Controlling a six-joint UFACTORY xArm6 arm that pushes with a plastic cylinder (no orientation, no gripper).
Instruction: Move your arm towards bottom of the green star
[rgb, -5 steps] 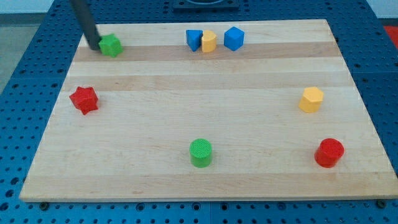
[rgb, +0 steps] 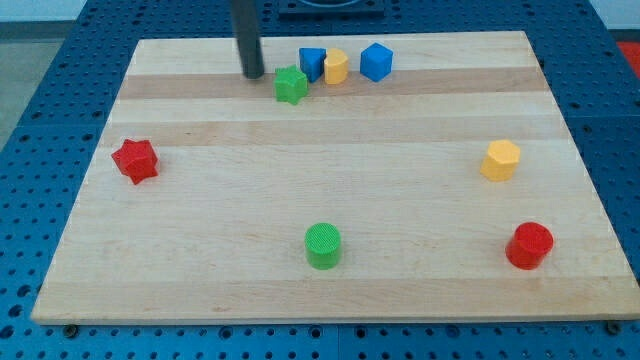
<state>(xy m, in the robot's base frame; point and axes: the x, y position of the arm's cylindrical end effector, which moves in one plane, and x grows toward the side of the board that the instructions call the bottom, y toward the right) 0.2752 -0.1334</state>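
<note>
The green star (rgb: 290, 85) lies near the board's top edge, just left of a blue block. My tip (rgb: 253, 75) is a dark rod end standing on the board a short way to the left of the star and slightly above it in the view, with a small gap between them. The star's lower side faces open board.
A blue block (rgb: 313, 63), a yellow block (rgb: 336, 68) and a blue cube (rgb: 376, 62) sit in a row right of the star. A red star (rgb: 134, 160) is at left, a green cylinder (rgb: 323, 246) at bottom centre, a yellow block (rgb: 501, 160) and a red cylinder (rgb: 529, 246) at right.
The green star has slid far to the right along the top of the board, from the top left to beside the blue block. My tip moved right with it.
</note>
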